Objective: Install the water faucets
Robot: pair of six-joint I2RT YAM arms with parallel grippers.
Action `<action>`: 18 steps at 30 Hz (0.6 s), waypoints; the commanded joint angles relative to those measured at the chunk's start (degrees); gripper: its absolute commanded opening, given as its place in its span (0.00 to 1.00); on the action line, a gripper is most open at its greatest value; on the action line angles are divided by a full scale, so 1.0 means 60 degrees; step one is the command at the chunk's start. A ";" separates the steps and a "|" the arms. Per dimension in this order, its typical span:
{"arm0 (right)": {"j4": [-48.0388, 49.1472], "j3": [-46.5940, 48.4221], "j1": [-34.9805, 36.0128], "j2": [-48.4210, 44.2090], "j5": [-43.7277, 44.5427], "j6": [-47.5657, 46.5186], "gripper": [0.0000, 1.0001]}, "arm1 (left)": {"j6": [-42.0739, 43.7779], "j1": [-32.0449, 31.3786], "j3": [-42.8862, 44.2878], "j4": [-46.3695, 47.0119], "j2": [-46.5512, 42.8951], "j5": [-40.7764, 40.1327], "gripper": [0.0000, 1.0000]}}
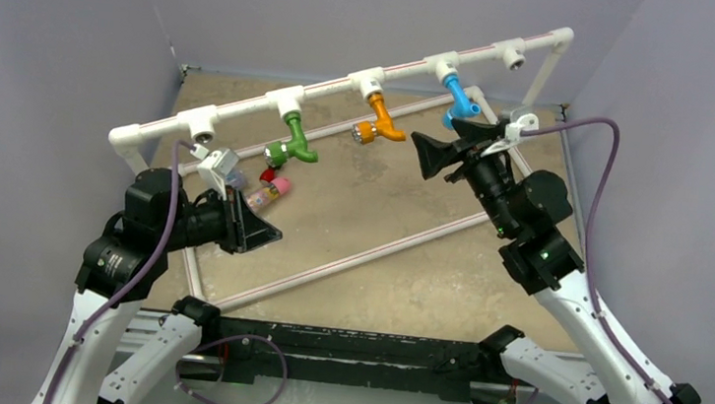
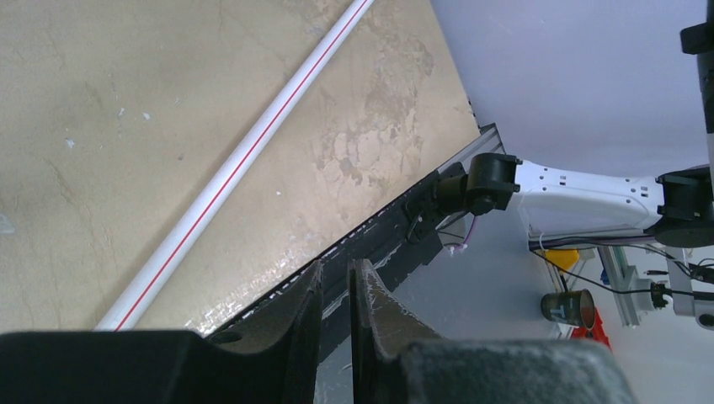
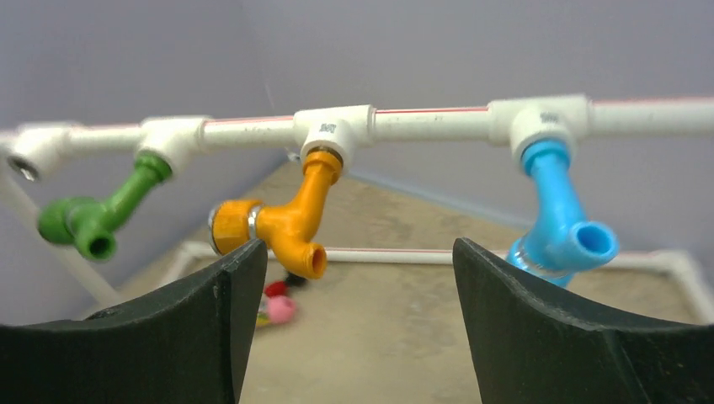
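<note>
Three water faucets hang screwed into the white pipe rail (image 1: 243, 112): a green one (image 1: 292, 141), an orange one (image 1: 379, 117) and a blue one (image 1: 460, 101). My right gripper (image 1: 436, 132) stands open just in front of the rail, between the orange and blue faucets, and holds nothing. Its wrist view shows the orange faucet (image 3: 290, 219) past the left finger, the blue one (image 3: 560, 219) past the right finger and the green one (image 3: 93, 219) far left. My left gripper (image 1: 271, 235) hovers high over the table's left side, its jaws closed to a thin slit and empty (image 2: 337, 268).
Empty tee sockets sit at the rail's left end (image 1: 202, 130) and right end (image 1: 514, 57). Small pink and red pieces (image 1: 271, 186) lie on the table under the green faucet. A red-striped white pipe (image 1: 359, 252) crosses the table diagonally. Grey walls enclose three sides.
</note>
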 commanded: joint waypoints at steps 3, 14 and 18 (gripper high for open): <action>-0.1394 0.1109 0.0005 -0.0195 -0.2058 -0.5666 0.82 | 0.0228 -0.0039 -0.0032 0.0369 0.0124 -0.0038 0.16; -0.2191 0.1407 0.2086 0.0342 -0.0141 -1.2102 0.84 | 0.0300 -0.0031 -0.0018 0.0352 0.0237 -0.0041 0.16; -0.1669 0.0865 0.2912 0.0707 0.1082 -1.3732 0.83 | 0.0300 -0.0039 0.0017 0.0356 0.0231 -0.0041 0.16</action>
